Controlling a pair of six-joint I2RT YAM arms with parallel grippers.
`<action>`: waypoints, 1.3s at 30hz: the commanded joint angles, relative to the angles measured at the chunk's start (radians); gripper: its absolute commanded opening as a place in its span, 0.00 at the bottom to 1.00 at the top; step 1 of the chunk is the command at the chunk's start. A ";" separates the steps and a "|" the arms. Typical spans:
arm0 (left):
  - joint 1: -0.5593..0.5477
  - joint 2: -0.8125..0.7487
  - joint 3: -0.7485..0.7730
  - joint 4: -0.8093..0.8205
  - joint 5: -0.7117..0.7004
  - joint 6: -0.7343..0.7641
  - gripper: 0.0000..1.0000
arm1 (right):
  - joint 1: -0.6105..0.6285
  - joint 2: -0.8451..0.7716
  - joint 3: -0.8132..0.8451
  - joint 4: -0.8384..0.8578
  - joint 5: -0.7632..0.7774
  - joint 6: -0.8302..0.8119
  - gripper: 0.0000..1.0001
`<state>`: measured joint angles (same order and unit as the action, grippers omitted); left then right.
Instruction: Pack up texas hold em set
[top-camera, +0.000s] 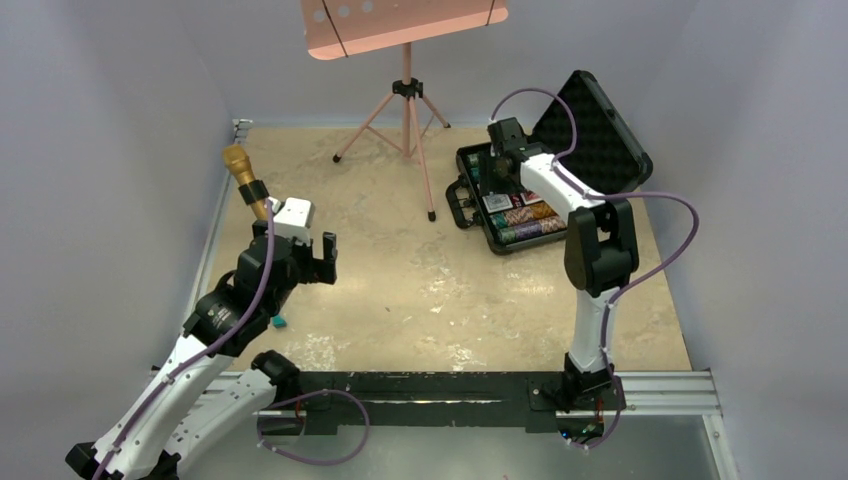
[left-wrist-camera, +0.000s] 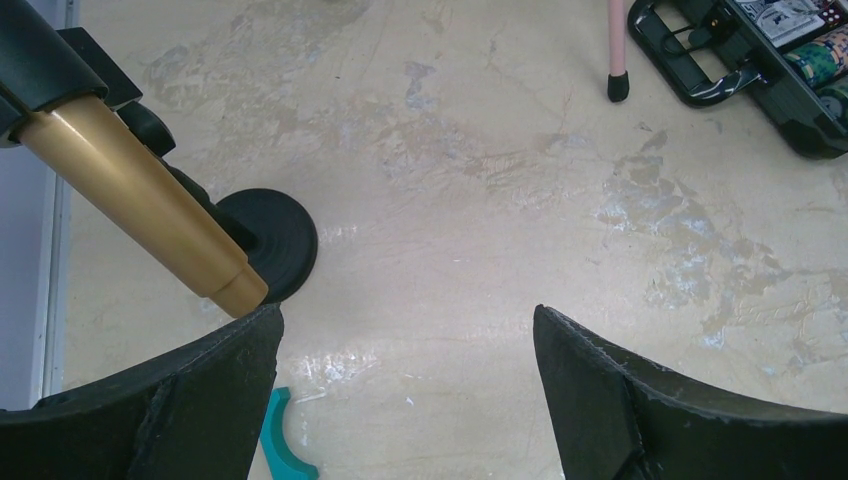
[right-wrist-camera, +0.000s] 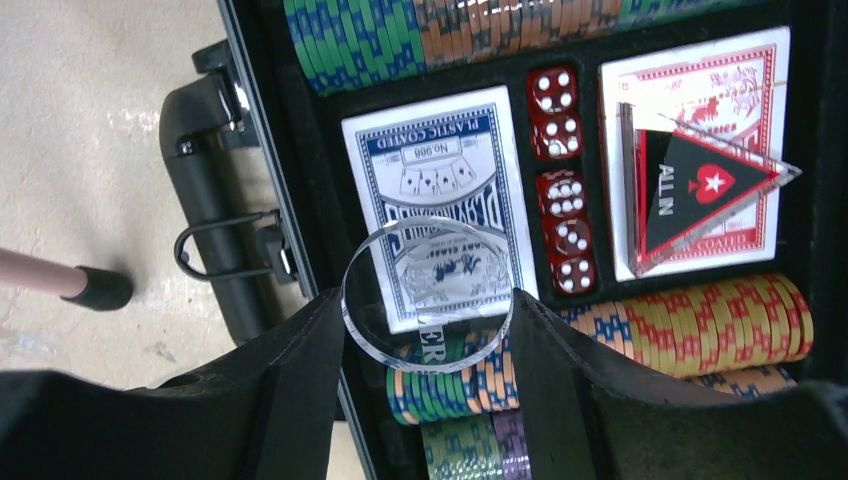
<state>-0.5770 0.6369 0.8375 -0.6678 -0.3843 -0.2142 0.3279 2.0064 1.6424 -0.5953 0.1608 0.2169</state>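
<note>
Black foam-lined hard case, tabletop's far right, seems nearly packed, lid up; right gripper clamps a clear round disc over it, left gripper spread empty.

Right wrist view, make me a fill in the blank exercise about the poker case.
The triangular button lies on the ___ deck.
Between the decks sit ___ dice.
The right claw grips a clear disc, seen against the ___ deck.
The left claw stands ___.
Missing: red; five; blue; open.

Table is carrying the open case far right | pink stand standing behind | teal piece lying left
</note>
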 joint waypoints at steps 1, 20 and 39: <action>-0.002 0.001 0.008 0.033 -0.007 0.019 0.98 | -0.021 0.025 0.095 0.019 -0.037 -0.030 0.01; -0.001 -0.002 0.009 0.028 -0.004 0.019 0.98 | -0.029 0.099 0.097 0.015 -0.033 -0.020 0.04; -0.001 0.001 0.010 0.026 -0.001 0.019 0.99 | -0.029 0.119 0.125 0.004 -0.032 -0.034 0.49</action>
<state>-0.5770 0.6376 0.8375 -0.6682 -0.3828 -0.2138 0.2989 2.1407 1.7241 -0.6010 0.1379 0.2001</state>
